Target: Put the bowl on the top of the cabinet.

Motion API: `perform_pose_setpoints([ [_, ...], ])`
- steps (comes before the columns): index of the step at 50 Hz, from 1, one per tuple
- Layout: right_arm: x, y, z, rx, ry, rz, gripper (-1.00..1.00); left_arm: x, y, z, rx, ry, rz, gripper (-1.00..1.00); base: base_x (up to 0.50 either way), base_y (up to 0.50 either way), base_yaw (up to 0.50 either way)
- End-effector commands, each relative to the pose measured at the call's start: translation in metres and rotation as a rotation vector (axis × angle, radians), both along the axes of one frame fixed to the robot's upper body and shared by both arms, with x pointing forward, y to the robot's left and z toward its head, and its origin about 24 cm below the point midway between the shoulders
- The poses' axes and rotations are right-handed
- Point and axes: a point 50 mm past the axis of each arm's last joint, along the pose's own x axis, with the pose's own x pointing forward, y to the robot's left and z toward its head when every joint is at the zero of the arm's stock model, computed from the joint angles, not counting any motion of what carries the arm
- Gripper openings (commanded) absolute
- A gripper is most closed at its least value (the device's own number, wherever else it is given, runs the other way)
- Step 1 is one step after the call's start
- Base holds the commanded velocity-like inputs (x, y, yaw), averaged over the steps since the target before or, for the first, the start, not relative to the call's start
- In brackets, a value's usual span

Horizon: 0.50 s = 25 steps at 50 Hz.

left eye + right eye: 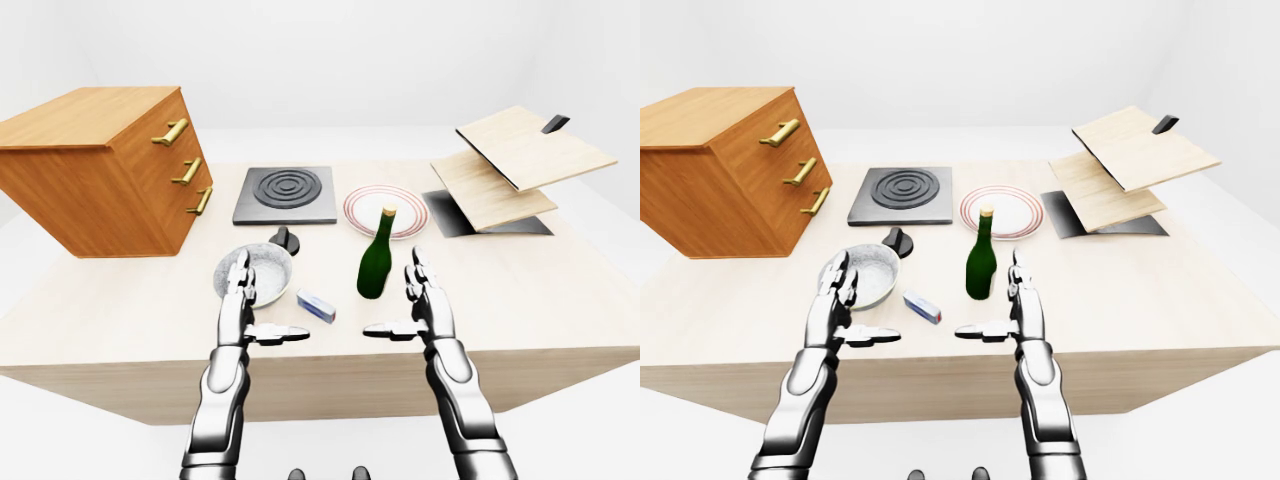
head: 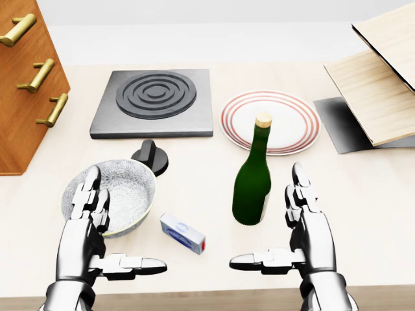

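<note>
A grey patterned bowl (image 2: pixel 123 191) sits on the table at the lower left of the head view. My left hand (image 2: pixel 97 227) stands open just at the bowl's near left rim, fingers upright and thumb pointing right, holding nothing. The wooden cabinet (image 1: pixel 100 165) with three brass handles stands at the left of the left-eye view; its flat top (image 1: pixel 85 115) shows bare. My right hand (image 2: pixel 295 223) is open as well, to the right of a green bottle (image 2: pixel 253 181), apart from it.
A small white and blue box (image 2: pixel 183 233) lies between my hands. A black knob (image 2: pixel 150 155) lies above the bowl, beside a dark hob plate (image 2: pixel 154 102). A red-rimmed plate (image 2: pixel 292 126) lies behind the bottle. Wooden boards (image 1: pixel 515 160) rest at the right.
</note>
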Motion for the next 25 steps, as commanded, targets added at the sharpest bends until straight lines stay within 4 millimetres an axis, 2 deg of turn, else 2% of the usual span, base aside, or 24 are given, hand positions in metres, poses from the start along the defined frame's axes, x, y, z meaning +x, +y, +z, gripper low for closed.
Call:
perform_pose_setpoints([
  [1, 0.002, -0.010, -0.006, 0.052, 0.030, -0.005, 1.00, -0.001, 0.006, 0.001, -0.012, -0.009, -0.009, 1.00, 0.00, 0.00, 0.00],
  [13, 0.001, -0.010, -0.005, 0.037, 0.006, -0.008, 1.00, -0.004, 0.005, 0.008, 0.006, -0.075, -0.003, 1.00, 0.00, 0.00, 0.00],
  [18, -0.012, -0.006, 0.022, -0.039, -0.151, -0.003, 1.00, -0.018, 0.006, 0.027, 0.038, -0.169, 0.016, 1.00, 0.00, 0.00, 0.00],
  [19, -0.020, -0.004, 0.034, -0.052, -0.204, 0.013, 1.00, -0.025, 0.008, 0.040, 0.004, -0.227, 0.034, 1.00, 0.00, 0.00, 0.00],
  [20, -0.020, -0.004, 0.035, -0.052, -0.207, 0.014, 1.00, -0.025, 0.008, 0.041, 0.002, -0.231, 0.035, 1.00, 0.00, 0.00, 0.00],
  [22, -0.028, -0.004, 0.048, -0.070, -0.263, 0.005, 1.00, -0.032, 0.014, 0.058, -0.036, -0.307, 0.077, 1.00, 0.00, 0.00, 0.00],
  [25, -0.032, -0.005, 0.058, -0.078, -0.307, -0.002, 1.00, -0.037, 0.015, 0.067, -0.038, -0.344, 0.088, 1.00, 0.00, 0.00, 0.00],
])
